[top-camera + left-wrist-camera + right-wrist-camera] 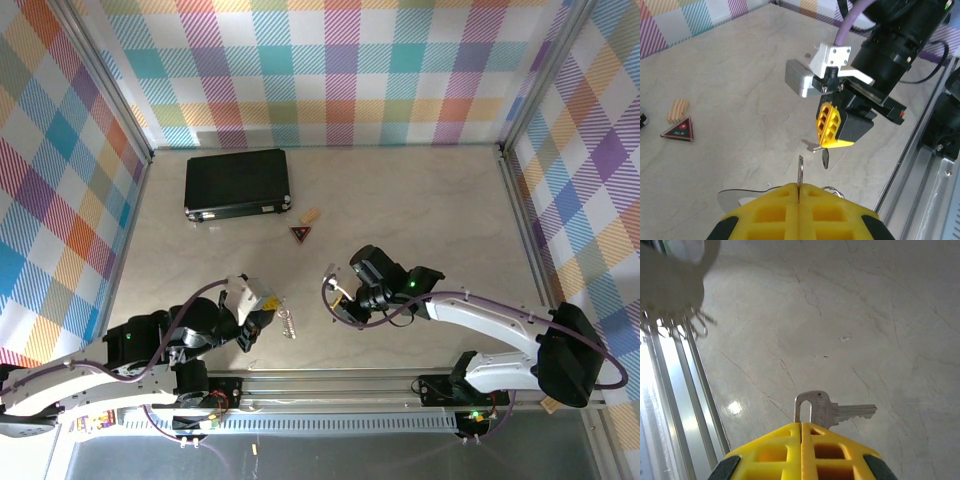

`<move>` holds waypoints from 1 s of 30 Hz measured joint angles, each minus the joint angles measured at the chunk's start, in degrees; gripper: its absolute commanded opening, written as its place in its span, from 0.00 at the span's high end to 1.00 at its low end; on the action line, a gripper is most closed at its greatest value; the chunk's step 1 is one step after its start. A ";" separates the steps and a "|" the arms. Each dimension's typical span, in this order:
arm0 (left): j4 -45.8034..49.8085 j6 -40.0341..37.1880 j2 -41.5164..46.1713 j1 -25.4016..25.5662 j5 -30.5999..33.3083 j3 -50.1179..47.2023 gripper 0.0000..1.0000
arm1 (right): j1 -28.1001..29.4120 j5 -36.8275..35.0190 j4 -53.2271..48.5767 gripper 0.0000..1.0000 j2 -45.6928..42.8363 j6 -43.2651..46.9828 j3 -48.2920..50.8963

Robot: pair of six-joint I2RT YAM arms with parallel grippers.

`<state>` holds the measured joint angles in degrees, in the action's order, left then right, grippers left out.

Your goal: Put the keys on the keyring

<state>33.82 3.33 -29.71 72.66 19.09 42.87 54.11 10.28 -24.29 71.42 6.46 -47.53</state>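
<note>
My right gripper (801, 426) is shut on the head of a silver key (832, 409), one of the keys; its toothed blade points right, above the marble table. My left gripper (799, 187) is shut on the keyring (800, 170), a thin metal ring standing edge-on above the fingertips. More wire loops (832, 191) show beside the left fingers. In the left wrist view the right gripper (832, 142) hangs just beyond the ring, with the key (815, 147) and a small dark oval piece (825, 159) at its tip. From above, the left gripper (262, 318) and the right gripper (338, 290) face each other, a short gap apart.
A dark-red triangular trinket (301, 234) with a tan piece (311, 214) lies behind the grippers. A black case (237, 183) rests at the back left. Metal rails (400, 385) run along the near table edge, and checked walls enclose the other sides.
</note>
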 measured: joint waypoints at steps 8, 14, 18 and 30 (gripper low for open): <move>-1.03 -1.44 3.48 0.00 -4.63 -0.33 1.00 | 4.48 -1.70 -4.33 1.00 -2.67 0.04 -3.08; -2.73 -1.70 5.31 0.00 -7.56 -0.33 1.00 | 7.89 -0.57 -5.88 1.00 -5.31 0.87 -5.44; -2.80 -2.43 5.14 0.00 -9.35 -0.33 1.00 | 8.24 1.38 -5.84 1.00 -7.41 2.25 -7.41; -6.12 -7.26 5.20 0.00 -18.27 -0.33 1.00 | 8.24 8.92 -6.73 1.00 -12.39 6.14 -8.79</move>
<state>27.70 -3.92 -24.51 72.66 0.82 42.54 62.35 19.20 -31.03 59.02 12.60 -56.31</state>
